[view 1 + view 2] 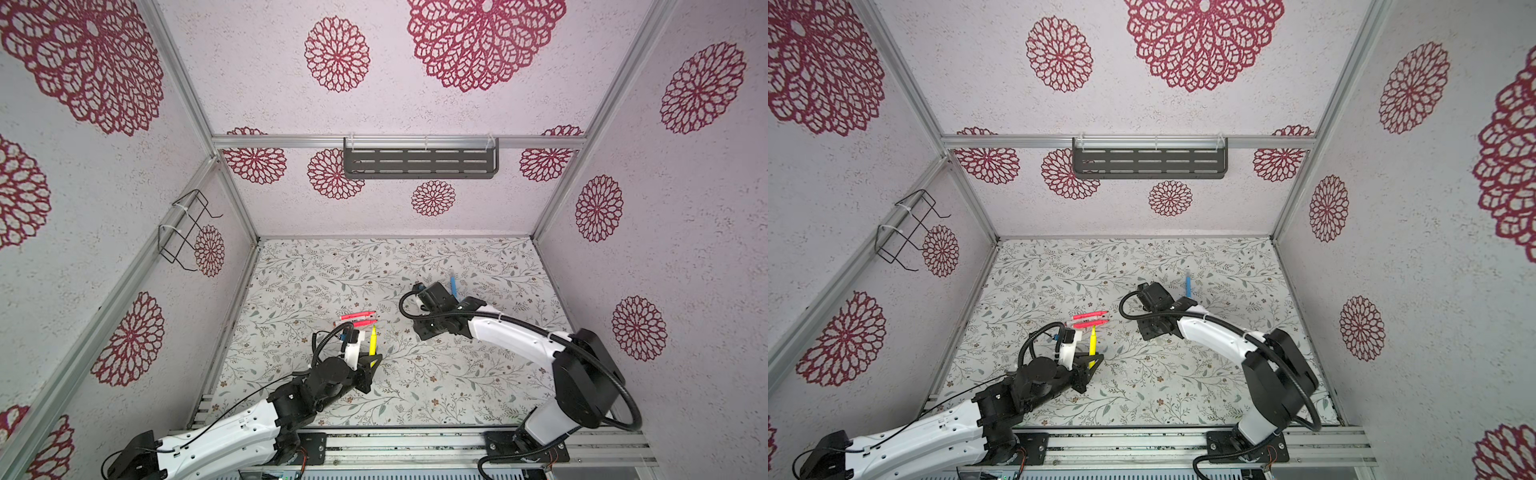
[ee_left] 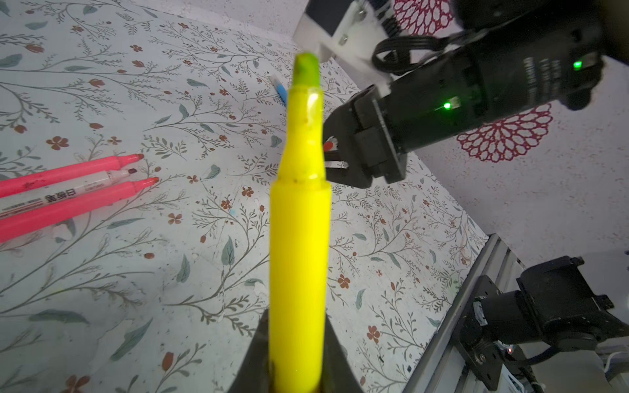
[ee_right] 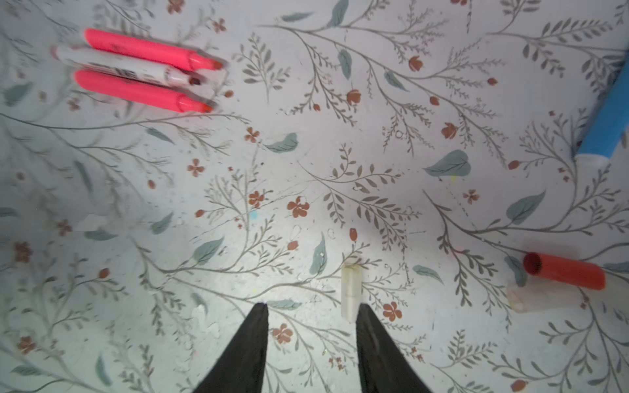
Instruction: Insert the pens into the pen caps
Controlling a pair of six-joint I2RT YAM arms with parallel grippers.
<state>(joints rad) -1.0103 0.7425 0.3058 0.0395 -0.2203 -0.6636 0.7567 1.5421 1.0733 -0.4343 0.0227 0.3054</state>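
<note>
Plastic gleams in a top view: left gripper (image 1: 372, 358) pinches a smooth yellow marker pen (image 1: 373, 340). Left wrist view shows its tapered neck, greenish nib (image 2: 306, 69). Right wrist view: right gripper (image 3: 311, 308) spread, a stubby translucent cap (image 3: 351, 292) beside one finger (image 3: 374, 347), seemingly loose.

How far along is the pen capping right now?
Done: no pen clearly capped. In hand: the left gripper clamps the bare-tipped yellow marker pen; the open right gripper hangs by a pale translucent cap. Left: two pink marker pens and a white marker pen lie uncapped, a red plastic cap loose; the blue pen I cannot judge.
</note>
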